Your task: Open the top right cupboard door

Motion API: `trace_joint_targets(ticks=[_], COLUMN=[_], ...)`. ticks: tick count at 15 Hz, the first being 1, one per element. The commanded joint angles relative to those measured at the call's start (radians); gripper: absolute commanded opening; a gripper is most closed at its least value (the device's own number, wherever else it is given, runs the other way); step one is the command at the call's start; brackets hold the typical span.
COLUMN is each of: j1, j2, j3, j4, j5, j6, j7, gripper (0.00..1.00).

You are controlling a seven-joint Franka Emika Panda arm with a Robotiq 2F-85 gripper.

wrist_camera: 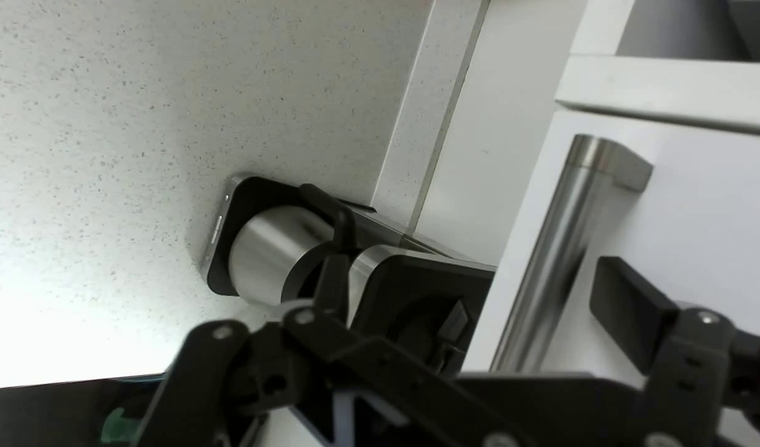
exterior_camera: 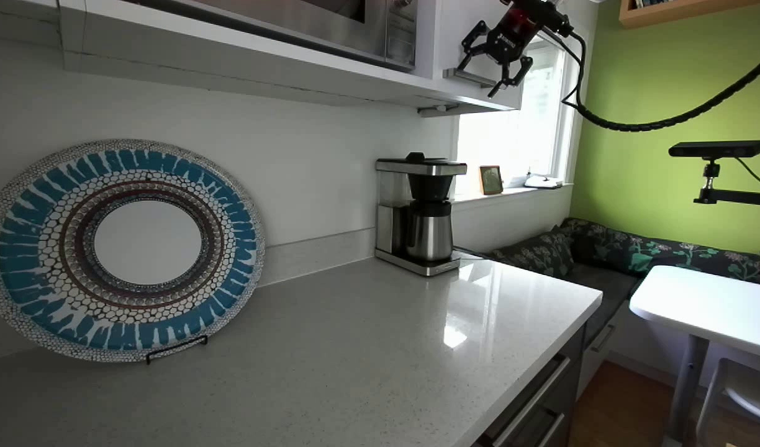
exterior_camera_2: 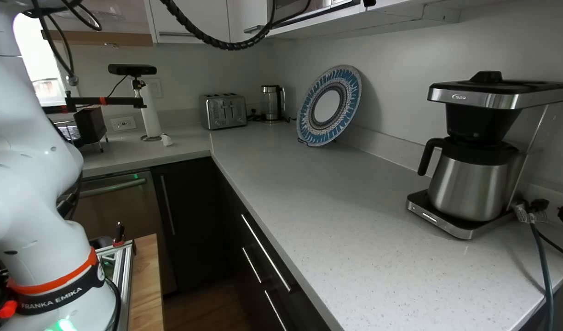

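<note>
The top right cupboard door [exterior_camera: 452,43] is a plain white panel beside the microwave. It looks shut, flush with the cabinet frame. It fills the right of the wrist view [wrist_camera: 715,217]. Its silver bar handle [exterior_camera: 470,77] runs along the lower edge and shows large in the wrist view [wrist_camera: 557,248]. My gripper [exterior_camera: 477,79] is open at the handle, tilted downward, one finger above the bar and one below it. In the wrist view the gripper [wrist_camera: 481,298] has the bar between its spread fingers, nearer the right one, with gaps on both sides.
A coffee maker [exterior_camera: 420,214] stands on the counter [exterior_camera: 330,347] below the cupboard. The microwave [exterior_camera: 400,31] sits left of the door. A window [exterior_camera: 510,130] is behind the gripper. A hanging cable [exterior_camera: 641,127] trails from the arm. A round mosaic mirror [exterior_camera: 147,242] leans on the wall.
</note>
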Motion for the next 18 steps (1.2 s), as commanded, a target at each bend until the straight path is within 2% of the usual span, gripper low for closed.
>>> trace_joint_targets(ticks=[1, 8, 14, 15, 16, 18], j1=[0.005, 0.004, 0.004, 0.004, 0.004, 0.004], j2=[0.030, 0.046, 0.049, 0.051, 0.053, 0.052], j3=[0.005, 0.008, 0.011, 0.010, 0.010, 0.010], j4=[0.032, 0.048, 0.045, 0.047, 0.049, 0.051], j5=[-0.018, -0.048, -0.020, -0.031, -0.041, -0.058], j6=[0.014, -0.003, 0.035, 0.023, 0.016, 0.009], j7=[0.037, 0.053, 0.046, 0.046, 0.049, 0.052], gripper=[1.00, 1.00, 1.00, 0.95, 0.75, 0.68])
